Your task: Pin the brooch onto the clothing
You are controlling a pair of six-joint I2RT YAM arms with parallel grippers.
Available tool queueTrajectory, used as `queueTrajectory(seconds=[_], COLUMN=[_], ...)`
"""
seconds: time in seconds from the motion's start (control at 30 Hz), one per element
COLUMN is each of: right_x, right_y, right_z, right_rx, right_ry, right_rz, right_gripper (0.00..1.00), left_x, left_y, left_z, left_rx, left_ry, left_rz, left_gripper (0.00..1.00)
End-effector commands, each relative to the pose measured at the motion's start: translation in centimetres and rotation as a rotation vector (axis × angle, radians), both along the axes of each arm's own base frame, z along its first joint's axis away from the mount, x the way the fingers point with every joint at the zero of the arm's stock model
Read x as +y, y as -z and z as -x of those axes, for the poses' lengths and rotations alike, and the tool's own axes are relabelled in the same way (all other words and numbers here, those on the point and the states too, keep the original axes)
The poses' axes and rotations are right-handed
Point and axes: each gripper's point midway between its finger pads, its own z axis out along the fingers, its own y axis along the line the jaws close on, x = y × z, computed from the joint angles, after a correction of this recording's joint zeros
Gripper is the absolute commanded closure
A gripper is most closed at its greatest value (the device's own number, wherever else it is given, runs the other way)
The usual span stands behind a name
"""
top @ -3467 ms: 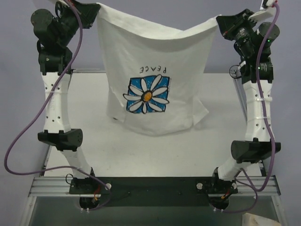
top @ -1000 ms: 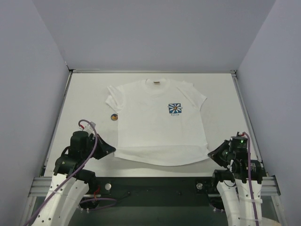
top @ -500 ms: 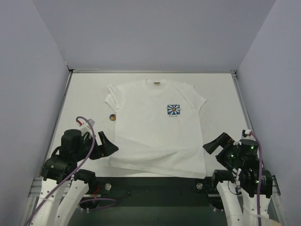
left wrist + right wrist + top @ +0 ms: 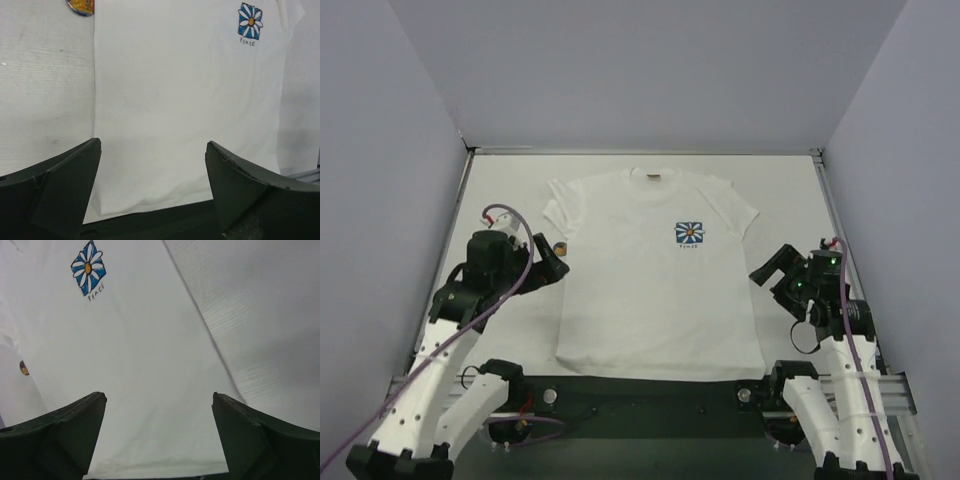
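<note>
The brooch (image 4: 81, 6), a tiny round gold-brown disc, lies on the white table (image 4: 500, 200) just off the T-shirt (image 4: 655, 290) on the left arm's side. The white shirt lies flat, its blue-and-white flower print (image 4: 690, 233) facing up. Plain pale walls (image 4: 640, 70) close in three sides. The left gripper (image 4: 152, 145) and right gripper (image 4: 159, 396) stand with jaws apart, holding nothing.
</note>
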Motion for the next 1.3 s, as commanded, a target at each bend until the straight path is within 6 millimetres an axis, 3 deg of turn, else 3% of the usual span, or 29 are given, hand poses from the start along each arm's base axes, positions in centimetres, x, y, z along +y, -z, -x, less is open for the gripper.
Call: queueTrajectory(seconds=[0.0, 0.03, 0.07, 0.1, 0.13, 0.23, 0.27, 0.3, 0.33, 0.37, 0.4, 0.43, 0.47, 0.5, 0.53, 0.57, 0.6, 0.63, 0.67, 0.7, 0.73, 0.77, 0.9, 0.97, 1.0, 1.1, 1.27], right_x=[-2.7, -3.0, -3.2, -3.2, -3.1, -2.2, -2.1, -1.0, -0.5, -0.3, -0.2, 0.1, 0.0, 0.1, 0.1, 0.3, 0.3, 0.5, 0.7, 0.9, 1.0, 0.8, -0.9, -1.1, -3.0, -4.5, -5.4], right_y=[0.3, 1.6, 1.7, 0.8, 2.6, 3.1, 2.7, 2.7, 2.9, 3.2, 3.5, 3.9, 4.3, 4.5, 6.8, 6.0, 6.5, 8.1, 7.7, 8.8, 8.7, 8.3, 9.9, 10.9, 11.7, 13.3, 14.5], right_z=[-5.6, -6.6, -7.8, -9.3, -10.3, -14.6, -16.2, -17.2, -19.2, -20.1, -21.0, -22.8, -23.6, -24.5, -24.8, -26.3, -26.9, -27.3, -28.4, -28.7, -29.4, -30.2, -31.5, -30.9, -31.1, -29.7, -28.7], right_rx=[-0.091, -0.038, -0.04, -0.051, 0.026, 0.035, 0.009, 0.011, 0.017, 0.026, 0.032, 0.045, 0.06, 0.068, 0.14, 0.12, 0.128, 0.161, 0.142, 0.16, 0.149, 0.133, 0.192, 0.262, 0.287, 0.378, 0.465], right_ry=[0.051, 0.043, 0.031, 0.024, 0.009, -0.029, -0.033, -0.055, -0.073, -0.081, -0.09, -0.1, -0.1, -0.101, -0.1, -0.098, -0.092, -0.089, -0.084, -0.083, -0.075, -0.062, 0.015, 0.063, 0.126, 0.22, 0.261], right_rz=[0.153, 0.174, 0.194, 0.201, 0.201, 0.174, 0.165, 0.152, 0.134, 0.131, 0.132, 0.12, 0.113, 0.104, 0.088, 0.065, 0.055, 0.044, 0.032, 0.019, 0.014, 0.034, 0.081, 0.066, 0.073, 0.084, 0.075], right_gripper=[0.08, 0.08, 0.08, 0.08, 0.08, 0.1, 0.11, 0.13, 0.14, 0.15, 0.21, 0.28, 0.37, 0.59, 0.72, 0.83, 1.0, 1.0, 1.0, 1.0, 1.0, 1.0, 1.0, 1.0, 1.0, 1.0, 1.0], left_x=[-0.4, -0.5, -0.7, -0.5, -0.5, -0.1, 0.0, -0.1, 0.9, 1.0, 1.3, 1.9, 2.3, 2.5, 2.6, 3.0, 3.0, 3.0, 2.9, 2.8, 2.6, 2.5, 2.3, 2.6, 2.8, 3.8, 5.0], left_y=[-1.9, -2.6, -1.1, -1.3, 0.3, -0.4, 0.8, 0.6, 2.7, 1.5, 2.1, 4.1, 4.4, 3.9, 5.6, 6.1, 5.7, 7.7, 8.5, 8.2, 10.4, 11.0, 13.5, 14.5, 14.8, 15.4, 17.3], left_z=[-8.4, -9.7, -11.4, -12.9, -14.4, -18.7, -20.1, -21.6, -22.9, -24.5, -25.2, -26.2, -27.1, -28.2, -29.1, -29.7, -30.8, -31.4, -31.8, -32.9, -33.2, -33.7, -34.6, -34.7, -34.7, -34.1, -32.9], left_rx=[-0.114, -0.126, -0.072, -0.086, -0.047, -0.113, -0.095, -0.115, -0.063, -0.08, -0.06, -0.015, -0.013, -0.025, 0.008, 0.016, 0.002, 0.036, 0.052, 0.041, 0.083, 0.088, 0.139, 0.169, 0.174, 0.184, 0.244], left_ry=[-0.055, -0.058, -0.063, -0.079, -0.087, -0.153, -0.167, -0.183, -0.208, -0.207, -0.205, -0.22, -0.226, -0.228, -0.23, -0.239, -0.239, -0.239, -0.236, -0.233, -0.228, -0.231, -0.239, -0.247, -0.249, -0.278, -0.293], left_rz=[-0.048, -0.057, -0.079, -0.082, -0.092, -0.024, -0.018, 0.009, 0.014, 0.034, 0.036, 0.022, 0.018, 0.025, 0.021, 0.022, 0.027, 0.021, 0.022, 0.027, 0.027, 0.033, 0.049, 0.03, 0.024, 0.003, 0.003], left_gripper=[0.06, 0.08, 0.09, 0.11, 0.18, 0.31, 0.47, 0.54, 0.62, 0.77, 0.8, 0.85, 0.9, 0.99, 1.0, 1.0, 1.0, 1.0, 1.0, 1.0, 1.0, 1.0, 1.0, 1.0, 1.0, 1.0, 1.0])
